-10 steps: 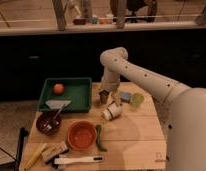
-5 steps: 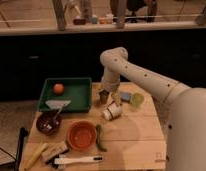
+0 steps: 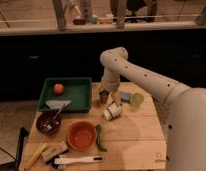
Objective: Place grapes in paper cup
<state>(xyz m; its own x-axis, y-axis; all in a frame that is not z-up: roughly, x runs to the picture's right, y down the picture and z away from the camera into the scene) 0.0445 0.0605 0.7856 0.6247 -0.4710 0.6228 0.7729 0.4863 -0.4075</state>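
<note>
Gripper above paper cup

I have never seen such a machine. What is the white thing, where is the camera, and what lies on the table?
The white thing is a robot arm. Its end effector hangs low over the far part of the wooden table, beside a brownish cup. The single camera looks down from close behind the arm; its mount is not known. On the table are a green tray holding an orange, a dark bowl, an orange bowl, a white cup on its side, a yellow-green cup and some utensils. I cannot tell whether anything is held.
</note>
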